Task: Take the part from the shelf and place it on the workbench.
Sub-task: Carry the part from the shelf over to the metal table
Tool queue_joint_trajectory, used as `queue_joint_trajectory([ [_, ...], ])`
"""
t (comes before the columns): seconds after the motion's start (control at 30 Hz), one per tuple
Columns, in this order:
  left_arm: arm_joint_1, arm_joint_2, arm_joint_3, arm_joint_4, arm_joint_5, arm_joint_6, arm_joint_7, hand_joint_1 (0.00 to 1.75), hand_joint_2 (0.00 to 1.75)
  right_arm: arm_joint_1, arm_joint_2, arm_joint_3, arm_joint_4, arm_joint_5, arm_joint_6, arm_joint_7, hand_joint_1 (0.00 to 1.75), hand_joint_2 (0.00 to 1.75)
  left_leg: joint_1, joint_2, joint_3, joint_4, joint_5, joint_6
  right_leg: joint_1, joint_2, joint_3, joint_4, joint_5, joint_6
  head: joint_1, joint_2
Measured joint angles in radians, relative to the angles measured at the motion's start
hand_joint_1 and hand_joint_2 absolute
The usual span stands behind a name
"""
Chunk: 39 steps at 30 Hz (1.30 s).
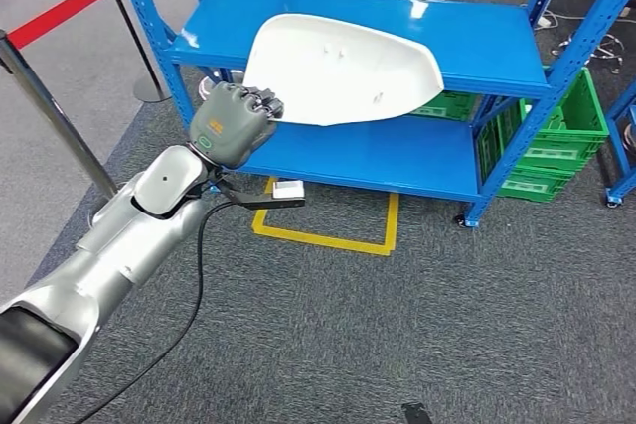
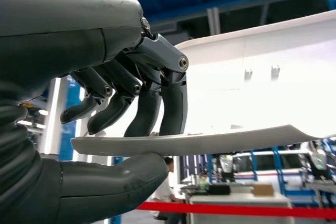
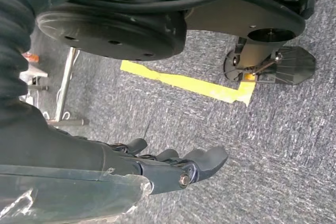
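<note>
White moulded plastic shell part (image 1: 341,69) is held in the air, upper centre of frame, at blue steel shelf (image 1: 480,42), long axis left-right. Left hand (image 1: 234,121) clamps its left edge, thumb under. Right hand (image 3: 174,169) hangs, apparently empty, fingers loosely apart.

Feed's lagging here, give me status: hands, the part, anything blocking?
Left hand grips white part by its edge, part still at blue shelf. Right hand hanging, holding nothing, fingers extended. Nothing seen blocking.
</note>
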Motion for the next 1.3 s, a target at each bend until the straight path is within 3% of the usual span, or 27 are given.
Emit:
queue_joint_trajectory([
  [0.07,-0.001,-0.001,0.0,0.0,-0.002,0.002,0.0,1.75,1.75,0.001,0.0,0.0,0.0,0.0,0.002,0.001,0.0,1.75,-0.001,-0.013,-0.004,-0.014,0.0,0.019,0.002,-0.015,-0.006,0.003,0.004,0.01,0.0,0.0],
  [0.13,0.0,0.0,0.0,0.0,-0.003,0.003,0.0,1.75,1.75,0.001,0.0,0.0,0.0,0.001,0.002,0.001,0.0,1.75,0.001,-0.031,-0.012,-0.018,0.008,0.036,0.0,-0.011,-0.019,0.024,-0.016,0.021,0.002,0.0],
  [0.17,0.0,0.0,0.0,0.0,-0.003,0.003,0.0,1.75,1.75,0.001,0.0,0.0,0.0,0.002,0.003,0.001,0.0,1.75,0.003,-0.038,-0.015,-0.02,0.013,0.043,-0.001,-0.002,-0.035,0.062,-0.041,0.026,0.004,0.0],
  [0.23,0.0,-0.001,-0.002,0.0,-0.005,0.004,0.0,1.75,1.75,0.0,0.0,0.0,0.0,0.003,0.004,0.001,0.0,1.75,0.002,-0.054,-0.026,-0.02,0.022,0.052,-0.002,0.015,-0.09,0.191,-0.11,0.03,0.008,0.0],
  [0.3,0.003,-0.001,-0.003,0.0,-0.006,0.004,0.0,1.75,1.75,-0.003,0.0,0.0,0.0,0.005,0.006,0.0,0.0,1.75,-0.001,-0.071,-0.037,-0.019,0.031,0.054,-0.002,0.019,-0.129,0.287,-0.142,0.029,0.008,0.0],
  [0.33,0.004,0.0,-0.004,0.0,-0.006,0.004,0.0,1.75,1.75,-0.004,0.0,0.0,0.0,0.006,0.007,0.0,0.0,1.75,-0.002,-0.081,-0.041,-0.019,0.036,0.053,-0.002,0.02,-0.123,0.282,-0.131,0.027,0.008,0.0],
  [0.37,0.004,0.0,-0.004,0.0,-0.006,0.004,0.0,1.75,1.75,-0.004,0.0,0.0,0.0,0.007,0.008,0.0,0.0,1.75,-0.002,-0.092,-0.044,-0.019,0.04,0.051,-0.002,0.024,-0.097,0.239,-0.105,0.023,0.008,0.0],
  [0.4,0.004,-0.001,-0.004,0.0,-0.007,0.004,0.0,1.75,1.75,-0.004,0.0,0.0,0.0,0.009,0.009,0.0,0.0,1.75,-0.002,-0.102,-0.046,-0.019,0.043,0.049,-0.003,0.037,-0.058,0.169,-0.072,0.019,0.008,0.0],
  [0.47,0.0,-0.002,-0.004,0.0,-0.007,0.004,0.0,1.75,1.75,-0.003,0.0,0.0,0.0,0.01,0.011,0.0,0.0,1.75,-0.003,-0.121,-0.053,-0.017,0.052,0.041,-0.006,0.074,0.007,0.047,-0.035,0.014,0.007,0.0],
  [0.53,-0.002,-0.002,-0.004,0.0,-0.008,0.004,0.0,1.75,1.75,-0.003,0.001,0.0,0.0,0.011,0.012,0.0,0.0,1.75,0.0,-0.137,-0.064,-0.018,0.064,0.029,-0.006,0.088,0.023,0.01,-0.032,0.012,0.006,0.0],
  [0.6,-0.002,-0.001,-0.004,0.0,-0.009,0.004,0.0,1.75,1.75,-0.003,0.002,0.0,0.0,0.012,0.012,0.0,0.0,1.75,0.002,-0.143,-0.072,-0.02,0.071,0.016,-0.006,0.072,0.019,0.007,-0.021,0.004,0.007,0.0],
  [0.67,-0.004,0.001,-0.004,0.0,-0.01,0.004,0.0,1.75,1.75,-0.004,0.003,0.0,0.0,0.012,0.012,0.0,0.0,1.75,0.0,-0.112,-0.094,0.019,0.04,0.005,-0.011,0.052,0.017,0.0,-0.01,-0.006,0.0,0.0],
  [0.73,-0.006,0.002,-0.004,0.0,-0.01,0.004,0.0,1.75,1.75,-0.002,0.004,0.0,0.0,0.012,0.013,0.0,0.0,1.75,0.001,-0.073,-0.145,0.135,-0.031,-0.004,-0.013,0.029,0.011,-0.002,-0.004,-0.011,-0.008,0.0],
  [0.8,-0.004,0.002,-0.008,0.0,-0.011,0.003,0.0,1.75,1.75,0.002,0.003,0.0,0.0,0.012,0.013,0.001,0.0,1.75,0.005,-0.062,-0.188,0.245,-0.075,-0.011,-0.013,0.003,0.005,-0.002,-0.001,-0.01,-0.01,0.0],
  [0.83,-0.003,0.002,-0.01,0.0,-0.012,0.003,0.0,1.75,1.75,0.003,0.004,0.0,0.0,0.013,0.013,0.001,0.0,1.75,0.007,-0.06,-0.187,0.255,-0.073,-0.013,-0.013,-0.01,0.003,-0.002,0.0,-0.009,-0.01,0.0],
  [0.87,-0.002,0.002,-0.013,0.0,-0.012,0.003,0.0,1.75,1.75,0.003,0.004,0.0,0.0,0.014,0.013,0.001,0.0,1.75,0.008,-0.055,-0.166,0.228,-0.054,-0.014,-0.014,-0.022,0.002,-0.001,0.0,-0.007,-0.01,0.0],
  [0.9,-0.003,0.002,-0.014,0.0,-0.012,0.003,0.0,1.75,1.75,0.002,0.004,0.0,0.0,0.014,0.013,0.001,0.0,1.75,0.009,-0.043,-0.129,0.17,-0.025,-0.015,-0.014,-0.033,0.002,0.0,0.0,-0.005,-0.01,0.0],
  [0.93,-0.006,0.002,-0.015,0.0,-0.012,0.003,0.0,1.75,1.75,0.002,0.004,0.0,0.0,0.015,0.013,0.001,0.0,1.75,0.007,-0.016,-0.088,0.102,-0.002,-0.016,-0.012,-0.042,0.001,0.001,0.0,-0.001,-0.011,0.0],
  [1.0,-0.011,0.001,-0.016,0.0,-0.012,0.003,0.0,1.75,1.75,0.001,0.003,0.0,0.0,0.015,0.013,0.001,0.0,1.75,0.003,0.023,-0.038,0.007,0.021,-0.004,-0.004,-0.06,-0.001,0.006,-0.003,0.008,-0.014,0.0],
  [1.03,-0.012,0.0,-0.016,0.0,-0.012,0.003,0.0,1.75,1.75,0.001,0.003,0.0,0.0,0.015,0.013,0.001,0.0,1.75,0.0,0.028,-0.034,-0.008,0.02,0.005,0.0,-0.07,-0.002,0.006,-0.004,0.013,-0.015,0.0],
  [1.1,-0.012,0.001,-0.017,0.0,-0.012,0.003,0.0,1.75,1.75,0.0,0.003,0.0,0.0,0.016,0.013,0.001,0.0,1.75,-0.001,0.002,-0.041,-0.011,0.025,0.024,-0.001,-0.088,-0.002,0.005,-0.006,0.02,-0.012,0.0],
  [1.17,-0.012,0.002,-0.017,0.0,-0.012,0.003,0.0,1.75,1.75,-0.001,0.004,0.0,0.0,0.017,0.014,0.001,0.0,1.75,0.001,-0.02,-0.044,-0.013,0.03,0.038,-0.007,-0.056,-0.016,0.04,-0.035,0.029,-0.011,0.0],
  [1.23,-0.012,0.001,-0.017,0.0,-0.013,0.003,0.0,1.75,1.75,0.0,0.004,0.0,0.0,0.018,0.015,0.0,0.0,1.75,0.002,-0.043,-0.047,-0.014,0.034,0.047,-0.009,-0.001,-0.065,0.156,-0.099,0.033,-0.008,0.0],
  [1.3,-0.01,0.0,-0.019,0.0,-0.013,0.003,0.0,1.75,1.75,-0.004,0.004,0.0,0.0,0.019,0.015,-0.002,0.0,1.75,0.001,-0.066,-0.049,-0.014,0.036,0.051,-0.008,0.018,-0.123,0.282,-0.147,0.032,-0.006,0.0],
])
